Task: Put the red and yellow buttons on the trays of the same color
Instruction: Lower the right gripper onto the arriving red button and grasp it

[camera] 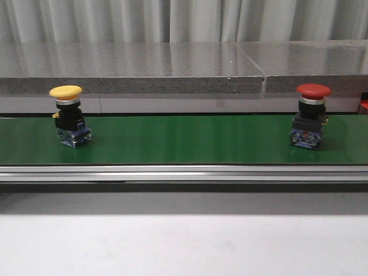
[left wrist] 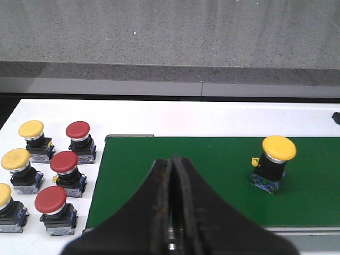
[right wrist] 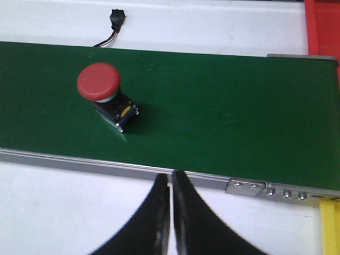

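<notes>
We find a yellow button (camera: 68,115) standing upright toward the left end of the green conveyor belt (camera: 184,140) and a red button (camera: 310,117) upright toward its right end, the two well apart and neither touched by a tool. The left tool (left wrist: 174,175) is clenched with nothing between its fingers, poised over the belt's near edge, with a cluster of spare red and yellow buttons (left wrist: 45,175) on the white desk (left wrist: 159,122) beside the belt end. The right tool (right wrist: 171,186) is likewise clenched and empty, near the belt's aluminium rail (right wrist: 106,167), with a red tray (right wrist: 322,26) edge visible beyond the belt.
</notes>
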`<action>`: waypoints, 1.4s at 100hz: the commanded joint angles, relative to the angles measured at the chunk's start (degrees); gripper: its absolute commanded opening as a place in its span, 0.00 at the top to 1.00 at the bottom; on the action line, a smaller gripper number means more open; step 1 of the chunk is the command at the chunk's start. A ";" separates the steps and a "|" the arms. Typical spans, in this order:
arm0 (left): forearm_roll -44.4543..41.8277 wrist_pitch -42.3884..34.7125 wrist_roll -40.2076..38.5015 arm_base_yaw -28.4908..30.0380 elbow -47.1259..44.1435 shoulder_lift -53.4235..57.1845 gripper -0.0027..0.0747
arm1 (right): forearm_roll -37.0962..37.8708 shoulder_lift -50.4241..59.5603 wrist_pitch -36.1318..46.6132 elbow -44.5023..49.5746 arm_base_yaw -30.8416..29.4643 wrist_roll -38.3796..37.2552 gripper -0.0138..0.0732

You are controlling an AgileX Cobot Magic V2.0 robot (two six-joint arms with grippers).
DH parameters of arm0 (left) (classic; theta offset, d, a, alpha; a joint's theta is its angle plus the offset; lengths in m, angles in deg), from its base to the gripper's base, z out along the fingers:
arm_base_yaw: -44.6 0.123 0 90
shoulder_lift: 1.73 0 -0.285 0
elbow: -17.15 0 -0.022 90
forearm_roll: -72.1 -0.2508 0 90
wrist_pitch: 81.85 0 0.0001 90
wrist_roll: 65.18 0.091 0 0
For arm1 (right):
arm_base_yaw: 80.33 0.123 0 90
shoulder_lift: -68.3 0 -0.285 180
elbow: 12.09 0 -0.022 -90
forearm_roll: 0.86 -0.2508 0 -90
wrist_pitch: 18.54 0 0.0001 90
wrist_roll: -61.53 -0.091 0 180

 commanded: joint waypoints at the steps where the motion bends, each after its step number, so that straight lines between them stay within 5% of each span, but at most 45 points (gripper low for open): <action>1: -0.31 -5.01 -0.55 -0.12 1.40 -0.08 0.99 | -1.45 -0.58 2.65 -2.06 0.13 0.22 0.56; 18: -0.31 -5.01 -0.55 -0.12 1.40 -0.08 0.99 | -3.09 -0.65 3.67 -2.06 0.13 0.22 0.07; 41: -0.31 -5.01 -0.55 -0.12 1.40 -0.08 0.99 | -5.05 -3.10 4.13 -2.50 0.13 0.66 0.12; 103: -0.31 -5.01 -0.55 -0.12 1.40 -0.08 0.99 | -5.27 -30.16 7.90 -14.77 2.87 5.16 0.13; 140: -0.31 -5.01 -0.55 -0.12 1.40 -0.08 0.99 | -2.83 -36.47 9.04 -17.62 2.81 5.11 0.61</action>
